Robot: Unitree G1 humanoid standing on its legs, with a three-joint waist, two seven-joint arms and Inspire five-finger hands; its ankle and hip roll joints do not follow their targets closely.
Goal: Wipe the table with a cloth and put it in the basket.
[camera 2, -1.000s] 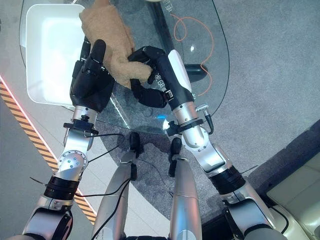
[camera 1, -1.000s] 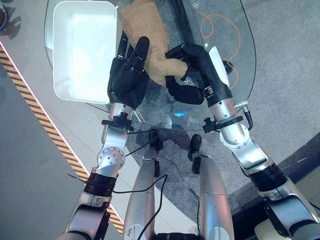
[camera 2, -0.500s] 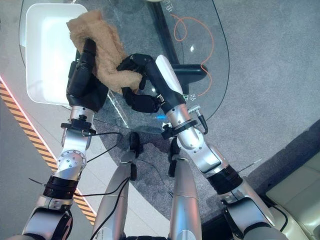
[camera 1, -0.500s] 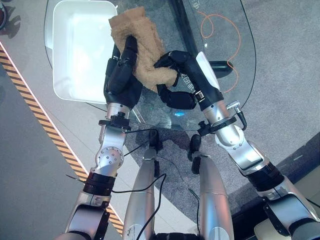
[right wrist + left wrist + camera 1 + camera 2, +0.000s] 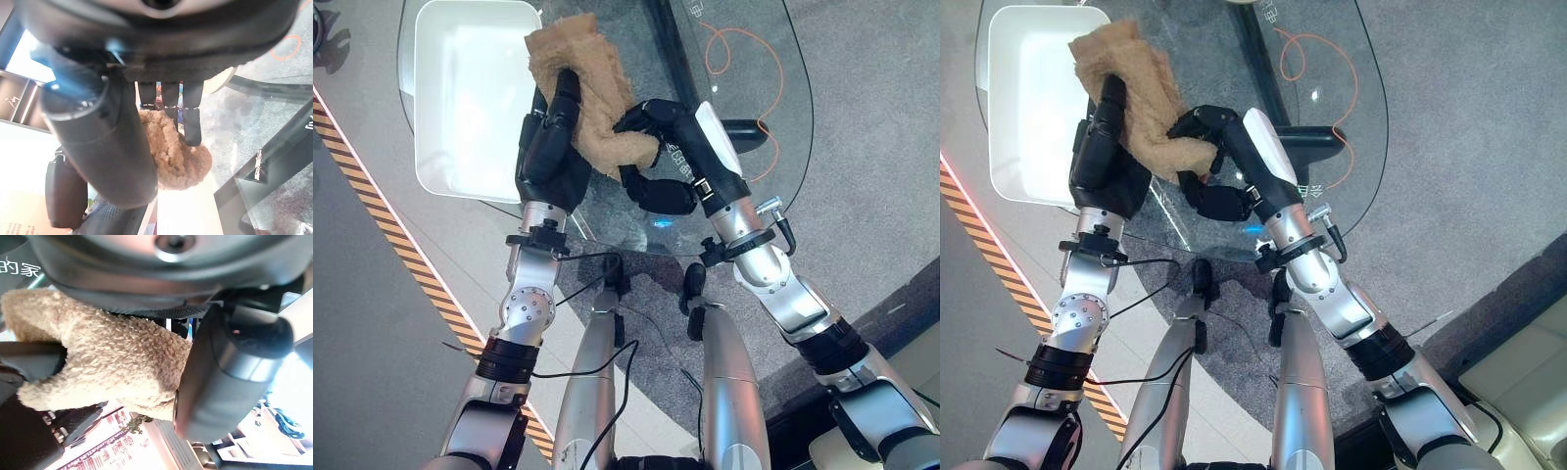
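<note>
cloth [image 5: 592, 103]: tan, fluffy, soft, light; held above glass table [image 5: 773, 88], beside white basket [image 5: 470, 98]
left hand [image 5: 553, 147]: fingers curled into cloth
right hand [image 5: 671, 162]: pinching lower end
grip advice: bunch it; loose ends droop

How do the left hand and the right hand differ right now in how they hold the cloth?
The left hand pinches the tan cloth near its upper end, beside the white basket; the right hand curls round the cloth's lower end. The left arm rises nearly straight, while the right arm angles in from the lower right. Both are dark hands, shut on the cloth above the glass table.
</note>
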